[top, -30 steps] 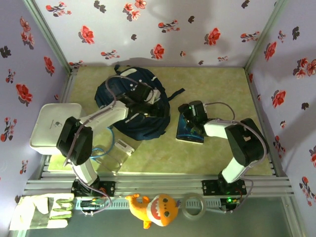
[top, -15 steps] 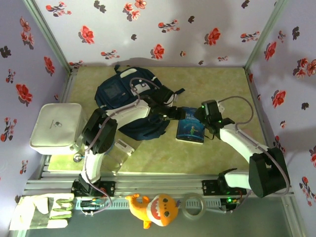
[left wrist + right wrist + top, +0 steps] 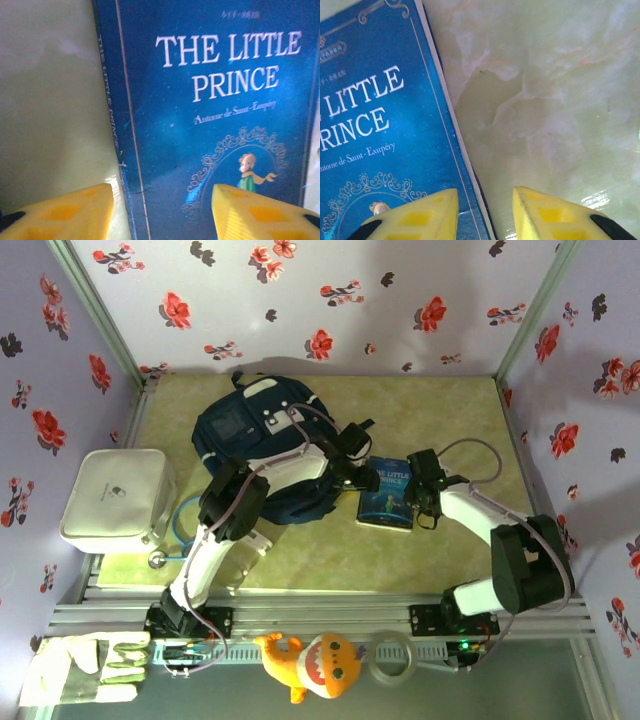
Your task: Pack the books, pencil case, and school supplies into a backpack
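Observation:
The navy backpack (image 3: 262, 445) lies at the back left of the table. To its right a bright-blue book, "The Little Prince" (image 3: 388, 496) (image 3: 215, 100) (image 3: 375, 125), lies flat, cover up. My left gripper (image 3: 362, 478) (image 3: 162, 215) is open and straddles the book's spine, one finger over the table and one over the cover. On the opposite side, my right gripper (image 3: 422, 498) (image 3: 485, 215) is open too, with the page edge in a narrow gap between its fingers. I cannot pick out the pencil case among the things at the front left.
A white lidded box (image 3: 112, 495) sits at the left edge, with a blue cable loop (image 3: 188, 525) and a clear pouch (image 3: 238, 565) beside it. Below the front rail lie a glove (image 3: 85, 668), an orange plush toy (image 3: 315, 665) and a tape roll (image 3: 392, 658). Flowered walls enclose the table.
My left gripper swung right from the backpack to the book's spine. My right gripper moved from above the book to its right edge. Both pairs of jaws have narrowed.

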Robot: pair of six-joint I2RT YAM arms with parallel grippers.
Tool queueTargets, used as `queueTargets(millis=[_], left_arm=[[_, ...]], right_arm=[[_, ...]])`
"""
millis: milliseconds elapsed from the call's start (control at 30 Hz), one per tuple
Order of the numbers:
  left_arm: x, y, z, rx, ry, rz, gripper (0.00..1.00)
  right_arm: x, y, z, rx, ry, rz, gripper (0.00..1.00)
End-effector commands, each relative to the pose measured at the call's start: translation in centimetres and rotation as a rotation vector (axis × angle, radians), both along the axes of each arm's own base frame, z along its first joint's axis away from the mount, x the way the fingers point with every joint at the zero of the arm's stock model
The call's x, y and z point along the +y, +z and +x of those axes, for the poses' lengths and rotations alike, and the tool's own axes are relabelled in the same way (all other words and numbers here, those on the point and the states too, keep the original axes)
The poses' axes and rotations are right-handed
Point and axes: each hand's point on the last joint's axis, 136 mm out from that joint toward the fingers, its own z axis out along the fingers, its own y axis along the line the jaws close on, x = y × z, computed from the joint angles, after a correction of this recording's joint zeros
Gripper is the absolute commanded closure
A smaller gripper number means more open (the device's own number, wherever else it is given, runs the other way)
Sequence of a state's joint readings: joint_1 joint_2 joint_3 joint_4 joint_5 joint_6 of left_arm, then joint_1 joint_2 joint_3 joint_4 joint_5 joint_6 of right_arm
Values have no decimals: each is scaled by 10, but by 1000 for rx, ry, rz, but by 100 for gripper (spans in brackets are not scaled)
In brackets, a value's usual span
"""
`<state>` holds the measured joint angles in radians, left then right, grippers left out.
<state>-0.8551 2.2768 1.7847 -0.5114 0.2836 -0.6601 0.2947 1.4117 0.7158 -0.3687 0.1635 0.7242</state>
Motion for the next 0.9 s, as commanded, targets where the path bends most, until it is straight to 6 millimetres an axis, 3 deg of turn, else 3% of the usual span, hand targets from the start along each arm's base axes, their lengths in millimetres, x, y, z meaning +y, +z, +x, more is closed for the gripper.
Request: queueTargets(millis=[0, 267, 633, 733, 867], left_arm=[[3, -5, -2, -2, -17, 56, 49], [1, -12, -5, 19, -23, 68, 60], [-7, -15, -11, 54, -53, 50, 63], [-11, -7, -10, 56, -61, 28, 62], [-23, 19, -10, 87, -38, -77, 63]], right_arm=[[5, -1, 4, 1, 17, 23, 67], [6, -13, 0, 32, 14, 30, 71], [13, -30, -4, 78, 3, 71, 72], [19, -30, -2, 68, 6, 107, 72], [22, -33, -1, 62, -5, 133, 72]])
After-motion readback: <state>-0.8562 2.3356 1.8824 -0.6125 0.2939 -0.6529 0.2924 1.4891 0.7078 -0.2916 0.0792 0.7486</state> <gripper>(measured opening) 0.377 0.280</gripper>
